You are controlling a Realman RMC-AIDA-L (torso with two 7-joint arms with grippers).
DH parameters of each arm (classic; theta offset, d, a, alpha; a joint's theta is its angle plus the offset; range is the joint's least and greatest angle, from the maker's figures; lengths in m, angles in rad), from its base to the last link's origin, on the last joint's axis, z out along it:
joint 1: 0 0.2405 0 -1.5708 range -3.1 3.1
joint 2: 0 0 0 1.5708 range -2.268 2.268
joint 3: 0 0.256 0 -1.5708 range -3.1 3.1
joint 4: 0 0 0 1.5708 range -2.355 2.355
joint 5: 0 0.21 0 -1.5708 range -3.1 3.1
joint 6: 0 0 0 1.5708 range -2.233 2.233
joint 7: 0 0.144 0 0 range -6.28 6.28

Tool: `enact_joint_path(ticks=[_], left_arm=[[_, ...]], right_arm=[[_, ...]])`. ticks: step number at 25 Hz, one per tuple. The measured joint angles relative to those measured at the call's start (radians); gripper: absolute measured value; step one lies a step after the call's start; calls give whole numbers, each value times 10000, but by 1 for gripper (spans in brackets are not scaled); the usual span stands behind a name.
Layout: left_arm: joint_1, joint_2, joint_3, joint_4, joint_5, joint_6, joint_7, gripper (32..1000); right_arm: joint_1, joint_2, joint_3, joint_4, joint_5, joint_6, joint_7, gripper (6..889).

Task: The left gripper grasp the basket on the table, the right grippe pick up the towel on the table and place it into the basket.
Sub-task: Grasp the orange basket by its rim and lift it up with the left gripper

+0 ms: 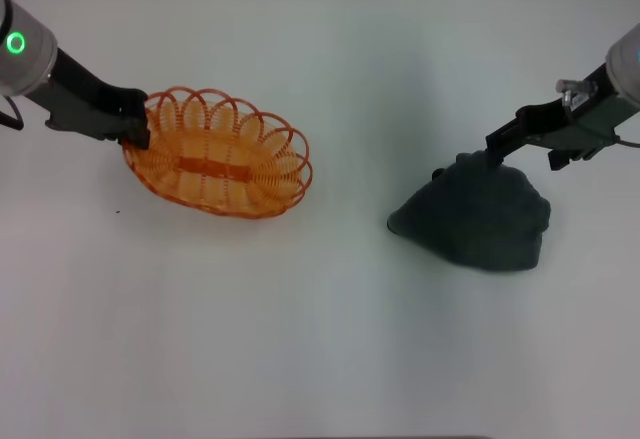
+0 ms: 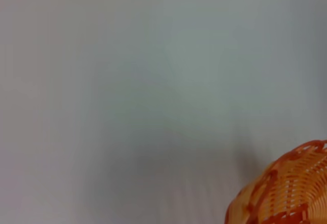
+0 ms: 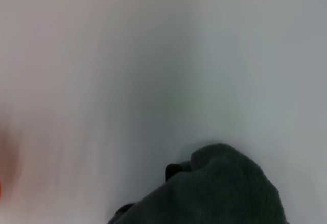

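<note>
Now, head view: the left claw (image 1: 135,124) is clamped on the orange basket (image 1: 218,154) rim at the surface's (image 1: 300,339) left, while the right claw (image 1: 497,151) touches the crumpled dark towel (image 1: 478,221), its grip I cannot tell. Left wrist view catches the basket (image 2: 286,188) edge; right wrist view, the towel (image 3: 214,193) on white surface.

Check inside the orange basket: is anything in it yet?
Nothing is in the basket; only its wire floor and the white table show through. The dark towel lies apart on the table, the right gripper at its top. The left gripper meets the basket's rim.
</note>
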Motion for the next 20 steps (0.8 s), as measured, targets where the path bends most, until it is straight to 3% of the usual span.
enact_joint_path(ticks=[5,11,13,14,20], left_arm=[[9,-158,11,937,-143,-681,-321,94],[-55,-212,172,1197,-670,-1089,-1036,94],[-73,-227,207,1204,-717,-1124,-1114,94],[-98,-255,440,1253,-973,-1158,-1266,94],[-113,-286,723,1600,-1214,-1236,-1379,94]], right_arm=[[-11,0,129,-1,-6,1,-61,838],[-16,0,142,-1,-42,2,-73,839],[-16,-9,142,-1,-70,-40,-95,839],[-15,-19,142,0,-75,-89,-120,839],[-12,-66,135,215,-98,-289,-304,840]])
